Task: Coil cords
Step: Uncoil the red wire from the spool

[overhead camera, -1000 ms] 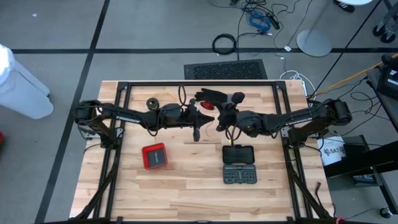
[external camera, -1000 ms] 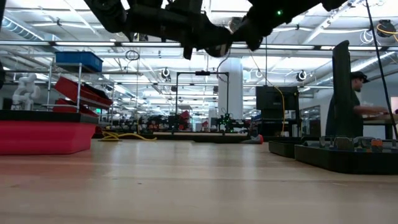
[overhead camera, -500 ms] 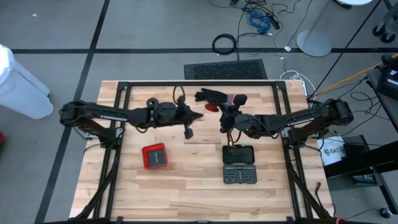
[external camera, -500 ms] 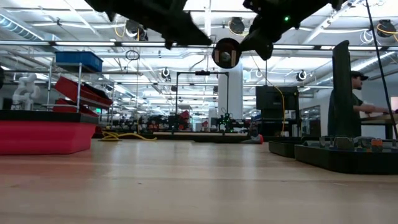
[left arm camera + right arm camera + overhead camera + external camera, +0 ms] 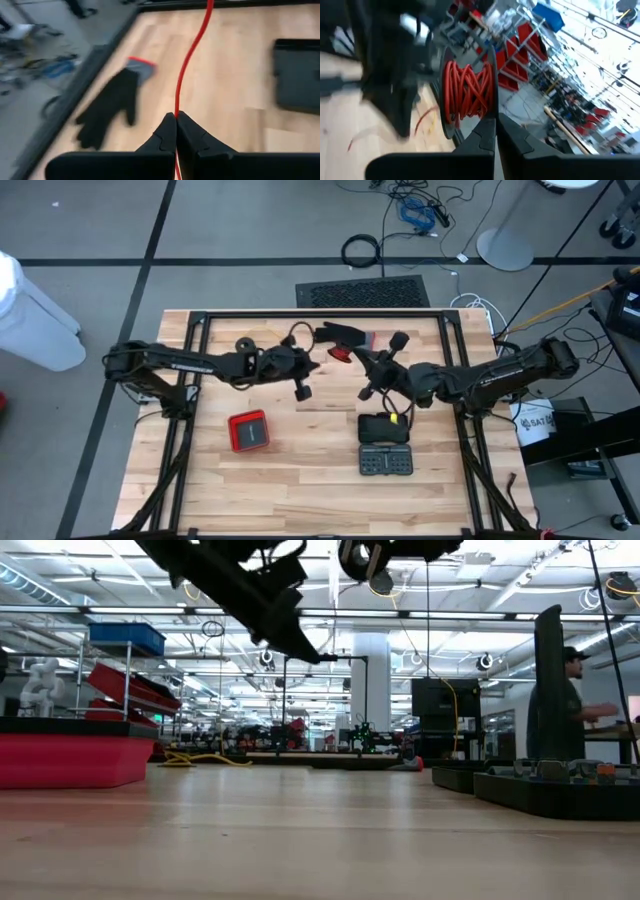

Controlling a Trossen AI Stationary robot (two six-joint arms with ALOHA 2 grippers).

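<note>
My left gripper is shut on a thin red cord above the table's middle. The cord runs on from its fingertips over the wood. My right gripper is shut on a black spool wound with red cord. The spool hangs high above the table and also shows in the low view. A small round black bundle lies on the table at the far left. My left gripper pinches the red cord between its two fingertips, a single strand running along the fingers. The fingers slant down toward the table. The cord leaves the tips gently curved and clear of the wood. My right gripper pinches the spool's black rim between its two fingers. They come from the table's right, about level. The spool is lifted clear of the table, with its wound red cord facing the camera.
A black glove with a red cuff lies at the table's far middle. A red box sits at the near left. Two black cases lie below the right gripper. A black frame rims the table.
My two grippers have drawn apart: the left toward the table's left edge, the right toward the right edge. My right gripper has risen, and the spool has gone up with it. My left arm has come lower in the low view.
</note>
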